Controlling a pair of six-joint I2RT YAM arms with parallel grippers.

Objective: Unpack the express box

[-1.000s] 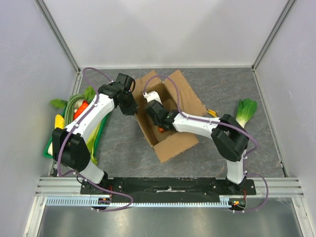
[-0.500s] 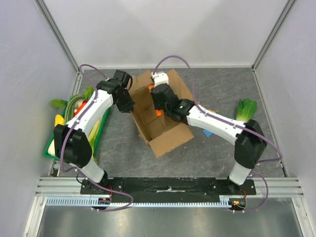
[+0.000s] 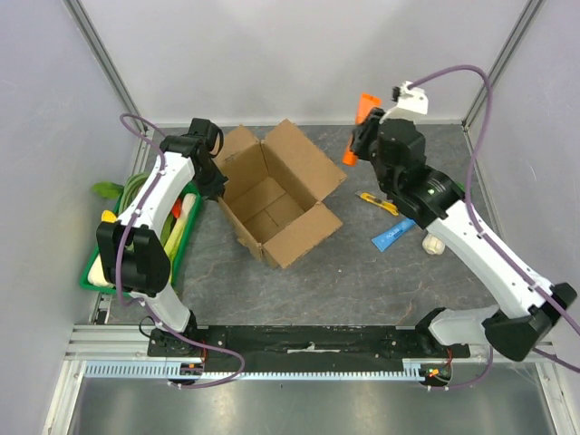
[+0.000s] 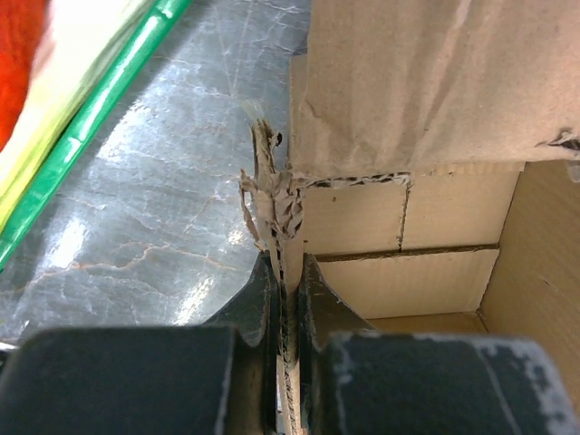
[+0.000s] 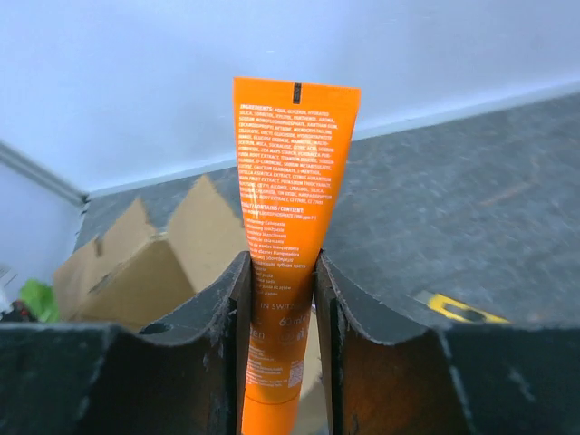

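Observation:
The express box (image 3: 272, 195) is an open brown carton in the middle of the table, and its visible floor is bare. My left gripper (image 3: 217, 184) is shut on the box's left wall, with the torn corrugated edge (image 4: 272, 195) between the fingers. My right gripper (image 3: 362, 136) is raised high at the back right of the box. It is shut on an orange tube (image 3: 360, 127), which stands upright between the fingers in the right wrist view (image 5: 290, 199).
A green vegetable tray (image 3: 136, 227) with vegetables sits at the left wall. A yellow-and-black utility knife (image 3: 378, 202), a blue tube (image 3: 392, 233) and a small pale object (image 3: 435, 245) lie right of the box. The enclosure walls stand close on three sides.
My right gripper rose out of the box with the orange tube and swung up to the back right. The box shifted left with my left gripper still holding its wall.

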